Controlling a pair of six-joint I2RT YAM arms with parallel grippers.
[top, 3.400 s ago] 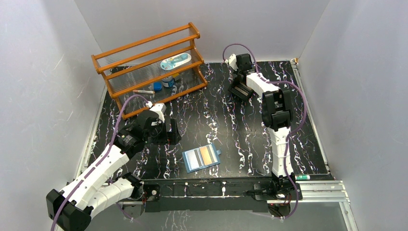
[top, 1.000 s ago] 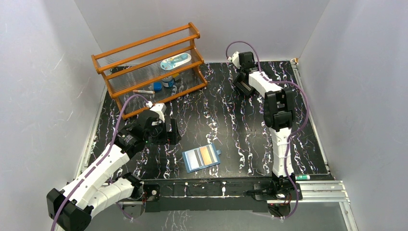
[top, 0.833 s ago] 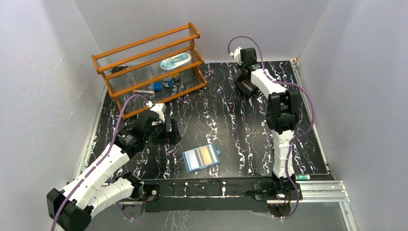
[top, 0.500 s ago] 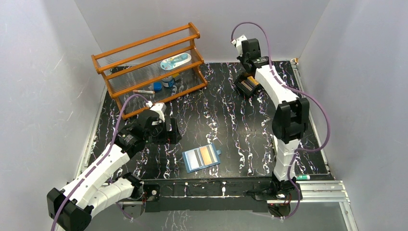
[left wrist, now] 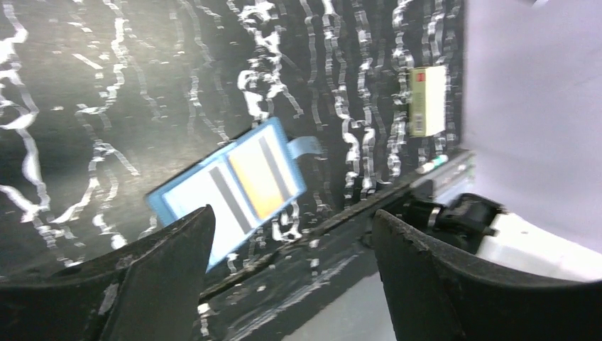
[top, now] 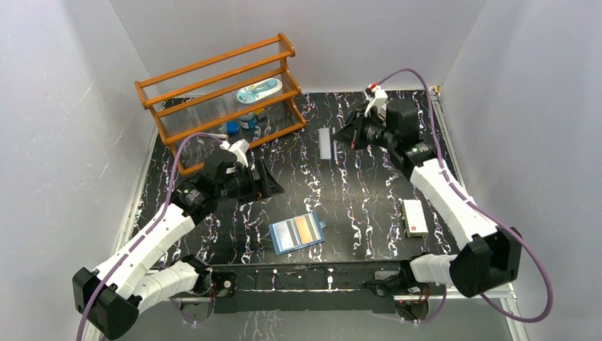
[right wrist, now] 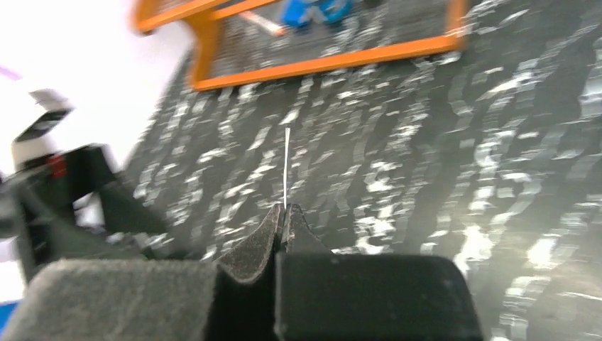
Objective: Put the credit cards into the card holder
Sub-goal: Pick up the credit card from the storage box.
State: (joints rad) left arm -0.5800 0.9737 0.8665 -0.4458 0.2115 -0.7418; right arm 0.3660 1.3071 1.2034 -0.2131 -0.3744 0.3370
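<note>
Over the far half of the desk [top: 355, 181], a pale card [top: 326, 144] is pinched edge-on by the right pincer [right wrist: 285, 212]. The open card holder [top: 297, 233] is laid flat near the spread left pincer [left wrist: 291, 217], apart from it. The red label on the small box [top: 414, 217] cannot be read.

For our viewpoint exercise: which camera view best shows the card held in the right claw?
Top external: the card shows its pale flat face. Right wrist sees only its thin edge; left wrist misses it.
</note>
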